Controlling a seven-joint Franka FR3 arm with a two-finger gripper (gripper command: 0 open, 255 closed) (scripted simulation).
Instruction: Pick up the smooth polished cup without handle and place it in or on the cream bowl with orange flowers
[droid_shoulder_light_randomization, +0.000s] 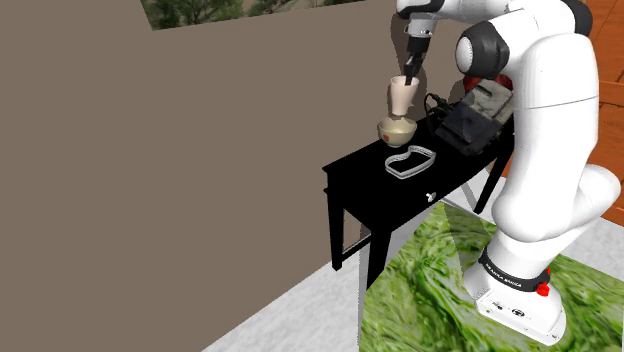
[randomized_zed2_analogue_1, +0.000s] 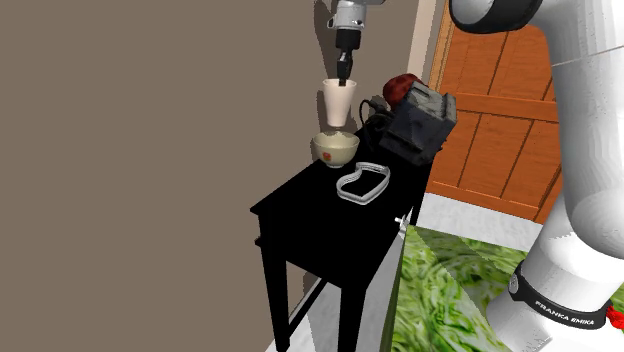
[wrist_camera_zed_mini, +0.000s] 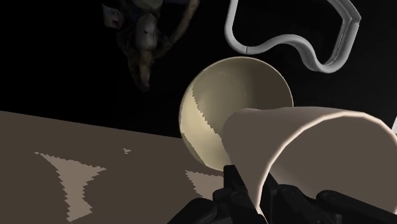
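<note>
The black worktop (droid_shoulder_light_randomization: 392, 195) carries the cream bowl (droid_shoulder_light_randomization: 397, 130) near its wall-side edge. A white loop (droid_shoulder_light_randomization: 410, 161) lies just beside the bowl, with bare surface beyond it. The pale cup (droid_shoulder_light_randomization: 402, 96) hangs upright directly above the bowl, its rim pinched by the tool (droid_shoulder_light_randomization: 408, 78).

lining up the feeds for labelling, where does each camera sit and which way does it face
Shoulder view: beside and behind the base, looking down over the black table toward the wall; shows the white arm, its end effector holding the cup.
Second exterior view: similar side, facing along the table toward the bowl; arm at its right.
Wrist view: on the hand, looking down past its fingers into the bowl.
All three share cup and bowl.
</note>
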